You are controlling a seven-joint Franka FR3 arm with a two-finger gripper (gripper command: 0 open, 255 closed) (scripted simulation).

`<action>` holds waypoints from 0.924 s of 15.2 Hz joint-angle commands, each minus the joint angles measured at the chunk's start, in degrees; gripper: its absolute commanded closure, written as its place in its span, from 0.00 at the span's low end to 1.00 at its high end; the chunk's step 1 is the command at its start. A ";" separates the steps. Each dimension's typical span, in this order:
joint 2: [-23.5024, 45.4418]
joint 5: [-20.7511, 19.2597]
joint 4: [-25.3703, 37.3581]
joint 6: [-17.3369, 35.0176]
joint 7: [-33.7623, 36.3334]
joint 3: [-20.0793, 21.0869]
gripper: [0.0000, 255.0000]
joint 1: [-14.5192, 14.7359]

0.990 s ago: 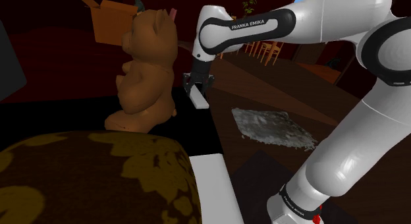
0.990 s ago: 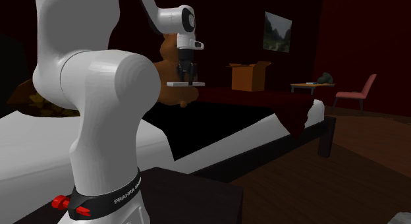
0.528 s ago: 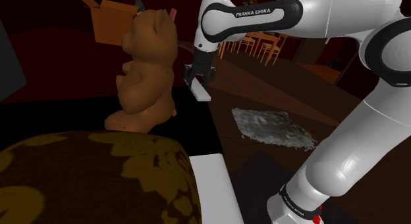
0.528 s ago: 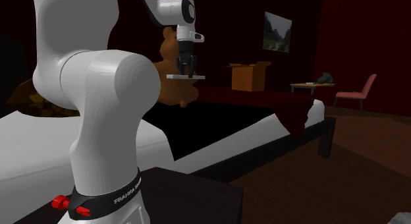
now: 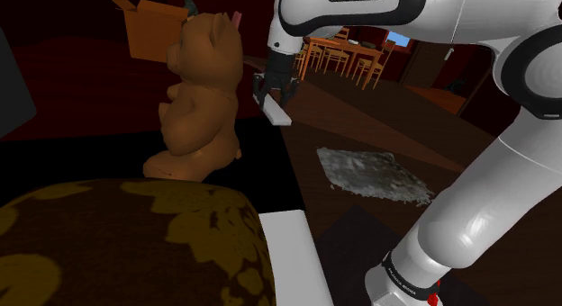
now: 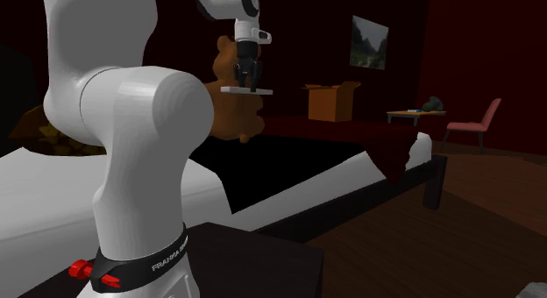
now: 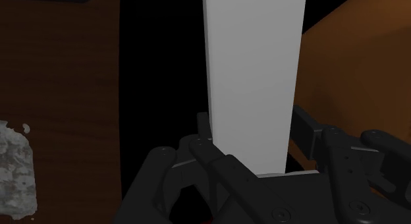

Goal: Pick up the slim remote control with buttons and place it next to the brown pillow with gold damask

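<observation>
A slim, plain white remote hangs in the air, with my gripper shut on it near its middle. In the wrist view the black fingers clasp the white bar from both sides. From the second exterior view the remote lies level under the gripper, in front of the teddy bear. The brown pillow with gold damask lies at the shoulder view's lower left, well below and nearer than the gripper.
A brown teddy bear sits on the dark bed just beside the gripper. An open cardboard box stands behind it. The bed's white edge runs past the pillow. A grey rug lies on the floor; wooden chairs stand beyond.
The gripper has risen with the remote held in it, moving up along the teddy bear's side. The bear, pillow and box have not moved.
</observation>
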 commanded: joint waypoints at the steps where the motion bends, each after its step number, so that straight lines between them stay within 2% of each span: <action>1: -0.11 0.01 1.50 -1.61 -0.01 -0.04 1.00 -0.03; 9: 0.34 -0.11 7.75 -7.41 0.17 -0.06 1.00 -0.05; 14: -9.72 2.18 -2.88 -6.56 2.30 1.20 1.00 1.43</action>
